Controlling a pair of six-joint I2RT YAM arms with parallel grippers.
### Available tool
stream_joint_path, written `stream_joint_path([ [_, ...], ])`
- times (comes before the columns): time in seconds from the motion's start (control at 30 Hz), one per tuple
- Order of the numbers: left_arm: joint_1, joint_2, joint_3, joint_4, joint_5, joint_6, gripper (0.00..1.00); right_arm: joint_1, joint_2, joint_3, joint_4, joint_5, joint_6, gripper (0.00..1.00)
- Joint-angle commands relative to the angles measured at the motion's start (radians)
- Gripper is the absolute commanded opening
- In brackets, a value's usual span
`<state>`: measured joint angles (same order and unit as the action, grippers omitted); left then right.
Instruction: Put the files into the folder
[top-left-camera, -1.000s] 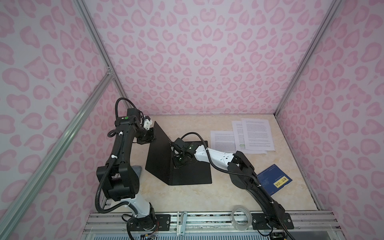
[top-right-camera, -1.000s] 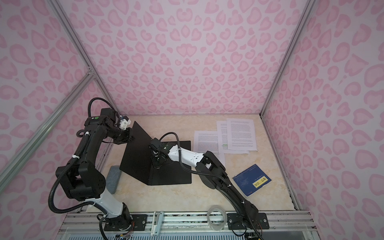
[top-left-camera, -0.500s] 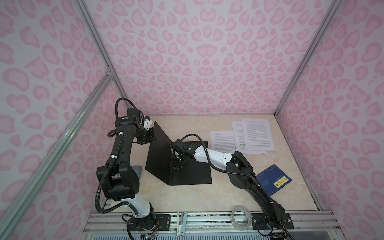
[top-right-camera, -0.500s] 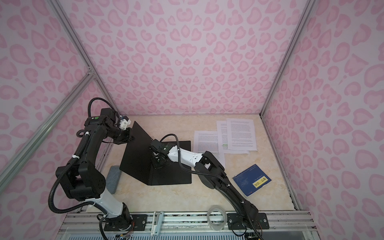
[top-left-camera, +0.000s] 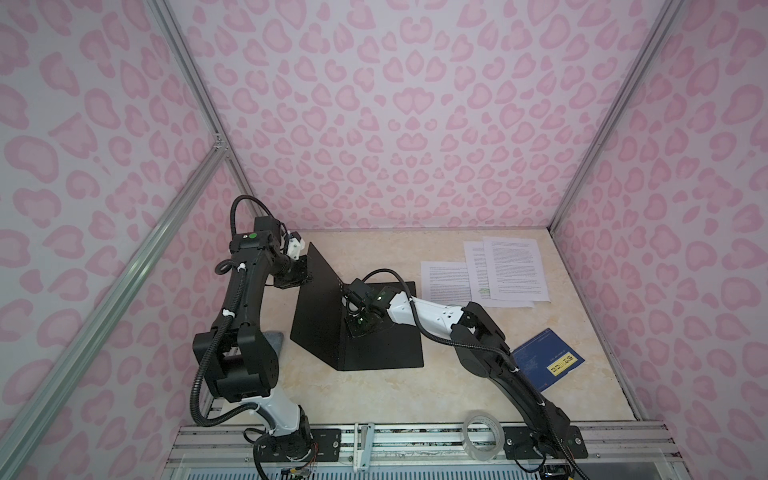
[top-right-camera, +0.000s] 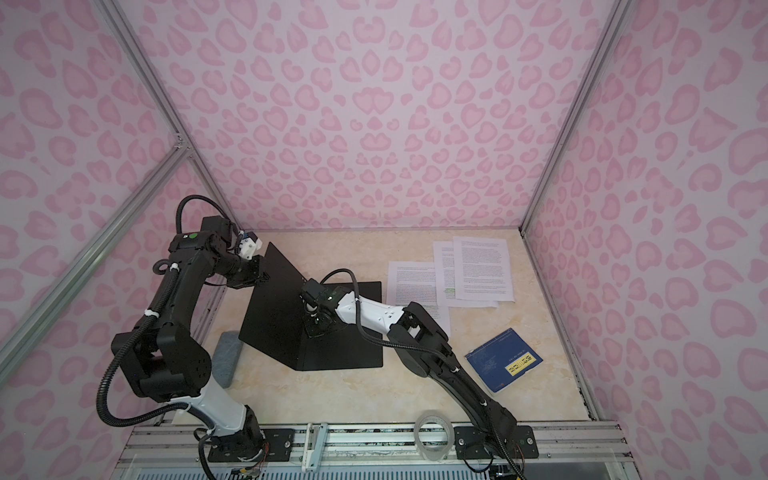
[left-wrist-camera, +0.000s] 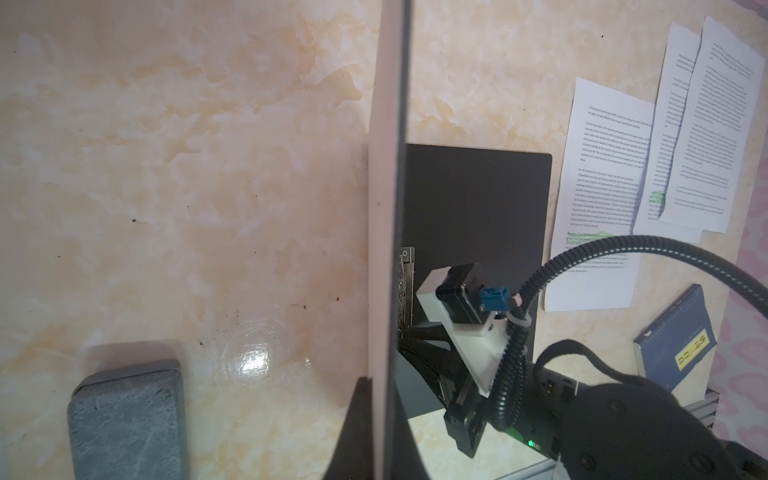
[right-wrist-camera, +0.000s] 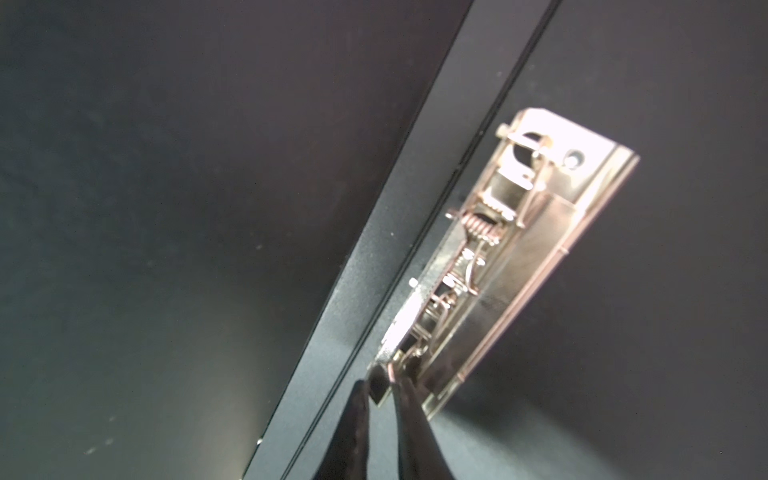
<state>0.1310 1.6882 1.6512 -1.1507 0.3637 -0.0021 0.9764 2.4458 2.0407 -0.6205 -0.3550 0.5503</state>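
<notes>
Your right gripper (right-wrist-camera: 380, 384) stands narrow. Its two black fingers (right-wrist-camera: 353, 419) are still apart, closing around the near end of the metal clip (right-wrist-camera: 519, 249), whose springs show in the right wrist view. The clip runs along the spine of the folder (top-left-camera: 386, 353), which lies open near the middle of the table (top-left-camera: 374, 257) with its black inside showing. One cover lies flat and the other stands tilted up on the left.

Your left gripper (left-wrist-camera: 380, 419) is clamped on the edge of that raised cover. In the left wrist view you see the cover edge-on, pale outside and black inside.

The files (top-left-camera: 478, 270) are outside the folder, flat on the table to its right and farther back. They are three printed sheets that overlap, and the nearest lies just beside the flat cover's right edge, partly hidden by your right arm in both top views.

A dark blue booklet (top-left-camera: 546, 359) lies toward the front right. A grey block (left-wrist-camera: 124, 419) rests left of the folder, and a tape roll (top-left-camera: 482, 430) sits on the front rail.
</notes>
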Motion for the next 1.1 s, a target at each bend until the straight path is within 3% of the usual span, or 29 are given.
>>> stream_joint_path([
  [0.0,0.001,-0.012,0.001,-0.023,0.022,0.004,0.03,-0.002,0.009,-0.02,0.031,-0.017,0.019,0.15],
  [0.57,0.001,-0.003,0.023,-0.038,0.029,0.016,0.03,-0.011,0.027,-0.047,0.02,-0.016,0.022,0.0],
  [1.07,0.001,-0.001,0.025,-0.044,0.021,0.027,0.03,-0.018,0.066,0.001,-0.065,0.033,-0.002,0.0],
])
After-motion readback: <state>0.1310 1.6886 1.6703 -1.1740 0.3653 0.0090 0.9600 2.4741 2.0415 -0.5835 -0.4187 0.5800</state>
